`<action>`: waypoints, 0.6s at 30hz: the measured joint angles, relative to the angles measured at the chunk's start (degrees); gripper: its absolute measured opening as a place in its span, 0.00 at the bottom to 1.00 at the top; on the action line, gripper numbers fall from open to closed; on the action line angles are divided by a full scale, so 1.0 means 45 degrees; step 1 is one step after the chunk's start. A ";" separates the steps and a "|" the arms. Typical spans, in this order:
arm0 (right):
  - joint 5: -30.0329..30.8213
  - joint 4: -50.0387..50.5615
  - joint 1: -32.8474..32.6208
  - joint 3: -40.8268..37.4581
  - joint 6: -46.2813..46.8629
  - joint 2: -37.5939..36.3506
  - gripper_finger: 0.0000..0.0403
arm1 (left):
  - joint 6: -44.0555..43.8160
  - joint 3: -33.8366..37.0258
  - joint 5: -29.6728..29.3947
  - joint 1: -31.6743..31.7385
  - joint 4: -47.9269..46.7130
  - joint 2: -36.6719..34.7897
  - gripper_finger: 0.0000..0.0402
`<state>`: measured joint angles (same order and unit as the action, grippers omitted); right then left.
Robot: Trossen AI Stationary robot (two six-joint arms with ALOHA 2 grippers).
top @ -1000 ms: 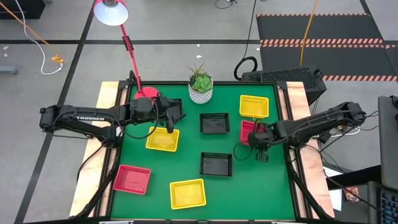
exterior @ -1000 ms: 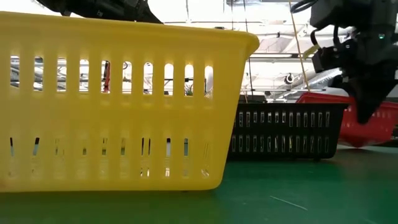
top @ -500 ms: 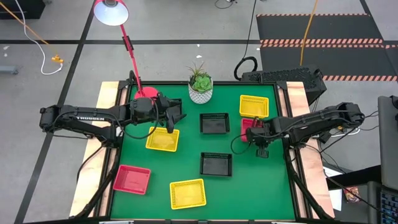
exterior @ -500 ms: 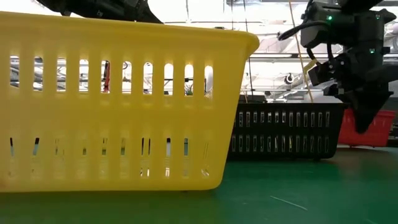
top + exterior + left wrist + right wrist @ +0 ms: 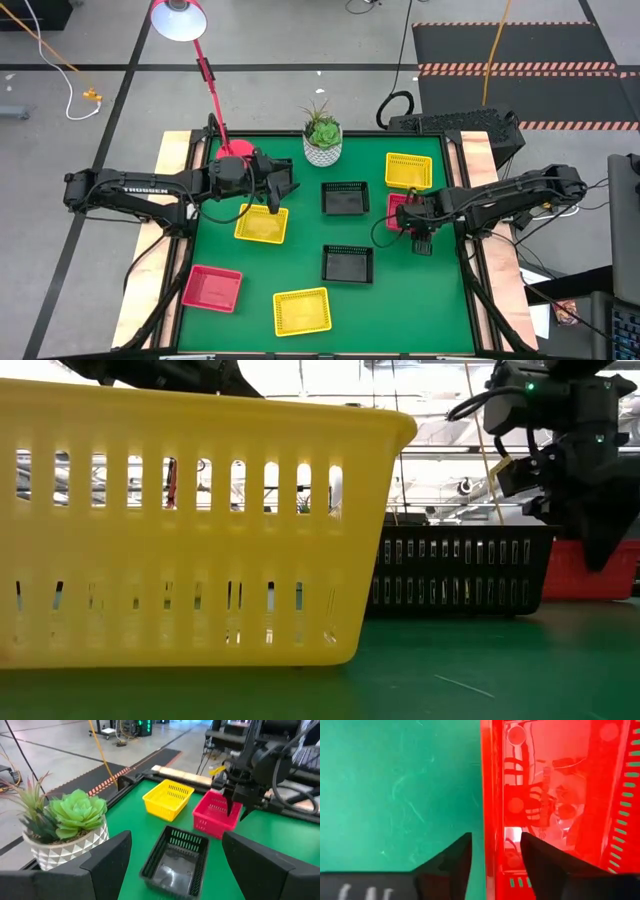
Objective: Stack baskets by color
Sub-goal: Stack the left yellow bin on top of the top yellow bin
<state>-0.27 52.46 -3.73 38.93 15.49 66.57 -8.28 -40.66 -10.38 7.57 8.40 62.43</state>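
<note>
A red basket (image 5: 399,208) stands flat on the green table near its right edge, also seen in the low view (image 5: 585,572). My right gripper (image 5: 495,845) points down over it, open. One finger (image 5: 454,862) stands outside a side wall (image 5: 490,795) near a corner, the other (image 5: 545,865) inside, with a gap on each side. My left gripper (image 5: 176,837) hovers open at the far left, above the table (image 5: 275,185), holding nothing. Other baskets lie singly: yellow (image 5: 408,171), black (image 5: 346,198), black (image 5: 348,263), yellow (image 5: 262,224), yellow (image 5: 302,311), red (image 5: 211,288).
A white patterned pot with a green plant (image 5: 322,140) stands at the far edge. A red lamp's base (image 5: 236,150) sits at the far left beside my left arm. Wooden strips (image 5: 482,160) border the table left and right.
My right gripper has opened and let go of the red basket. The basket, earlier tilted with one end raised, has come down and now rests level on the table.
</note>
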 joint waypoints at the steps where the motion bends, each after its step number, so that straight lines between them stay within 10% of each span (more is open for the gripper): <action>1: 0.0008 0.0122 0.0000 0.0092 0.0058 -0.0106 0.44 | -0.0141 -0.0075 0.0081 -0.0054 0.0071 0.0000 0.78; 6: 0.0094 0.0511 0.0000 0.0808 0.0213 -0.0909 0.47 | -0.0207 -0.2108 0.1303 -0.1086 -0.3253 0.0010 0.78; 18: -0.0826 -0.3524 -0.0005 0.1453 0.0375 -0.2878 0.44 | -0.1610 -0.7332 -0.1131 -0.5201 -1.1896 0.1590 0.78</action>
<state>-3.99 36.60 -3.75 45.47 17.18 53.62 -15.53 -73.66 -15.47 -15.83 -45.13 69.59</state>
